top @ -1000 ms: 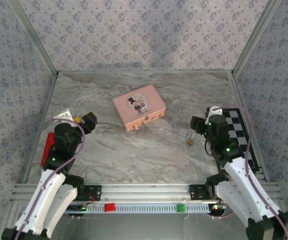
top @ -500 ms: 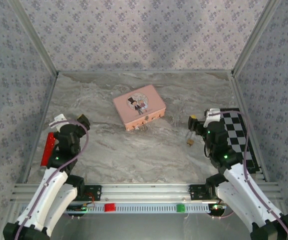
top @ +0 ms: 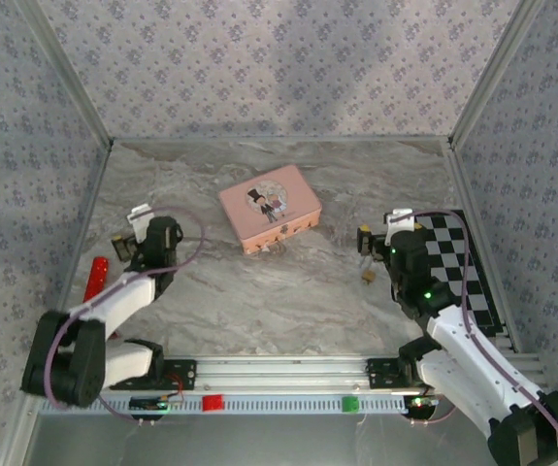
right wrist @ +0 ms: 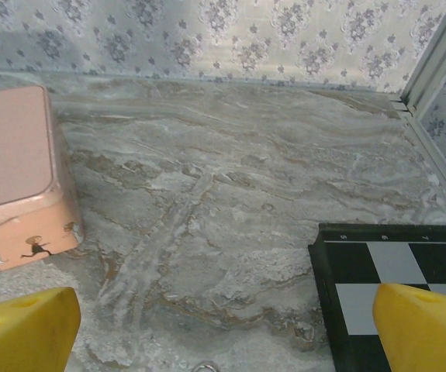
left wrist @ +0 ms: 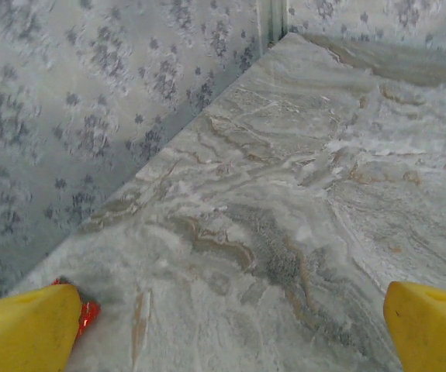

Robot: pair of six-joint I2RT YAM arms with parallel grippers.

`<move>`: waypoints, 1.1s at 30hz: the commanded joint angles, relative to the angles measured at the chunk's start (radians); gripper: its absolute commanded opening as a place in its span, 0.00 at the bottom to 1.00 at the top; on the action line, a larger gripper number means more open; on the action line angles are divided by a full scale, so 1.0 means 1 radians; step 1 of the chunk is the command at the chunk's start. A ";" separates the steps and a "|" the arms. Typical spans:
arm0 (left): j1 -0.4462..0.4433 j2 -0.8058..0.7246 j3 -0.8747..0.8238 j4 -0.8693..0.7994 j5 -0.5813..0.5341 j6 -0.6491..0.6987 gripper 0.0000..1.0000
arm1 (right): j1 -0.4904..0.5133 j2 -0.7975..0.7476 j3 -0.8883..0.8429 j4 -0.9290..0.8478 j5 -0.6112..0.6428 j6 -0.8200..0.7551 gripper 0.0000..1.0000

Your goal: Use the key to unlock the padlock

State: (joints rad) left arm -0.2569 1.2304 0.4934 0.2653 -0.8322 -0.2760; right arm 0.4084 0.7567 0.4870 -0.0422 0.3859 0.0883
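Observation:
The small brass padlock (top: 368, 277) lies on the marble table right of centre, with a thin pale metal piece (top: 364, 260) reaching from it toward the far side. I cannot tell whether that piece is its shackle or the key. My right gripper (top: 366, 243) hovers just beyond the padlock, open with nothing between its fingers. In the right wrist view the yellow fingertips (right wrist: 25, 325) stand wide apart, and a small silvery loop (right wrist: 205, 367) peeks in at the bottom edge. My left gripper (top: 119, 246) is open near the left wall, empty, far from the padlock.
A pink tin (top: 270, 207) sits mid-table; its corner (right wrist: 17, 178) is at the left of the right wrist view. A black-and-white checkered board (top: 465, 262) lies along the right wall. A red object (top: 94, 278) lies by the left wall, beside the left finger (left wrist: 21, 329).
The left arm has folded down and swung its gripper toward the left wall. The right gripper has opened wider but barely moved. The padlock and the tin have stayed put.

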 commanded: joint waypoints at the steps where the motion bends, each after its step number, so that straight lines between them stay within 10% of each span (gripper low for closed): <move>1: 0.001 0.049 0.045 0.141 -0.082 0.173 1.00 | 0.006 0.017 0.039 -0.029 0.043 0.002 0.98; 9: 0.093 0.089 -0.102 0.369 0.403 0.275 1.00 | -0.049 0.016 0.021 -0.077 0.006 0.003 0.99; 33: 0.224 0.307 -0.105 0.598 0.612 0.245 1.00 | -0.216 0.007 -0.078 0.037 -0.117 0.034 0.99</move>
State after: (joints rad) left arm -0.0326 1.5394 0.3965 0.8143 -0.2382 -0.0196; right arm 0.2016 0.7761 0.4248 -0.0280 0.2722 0.1013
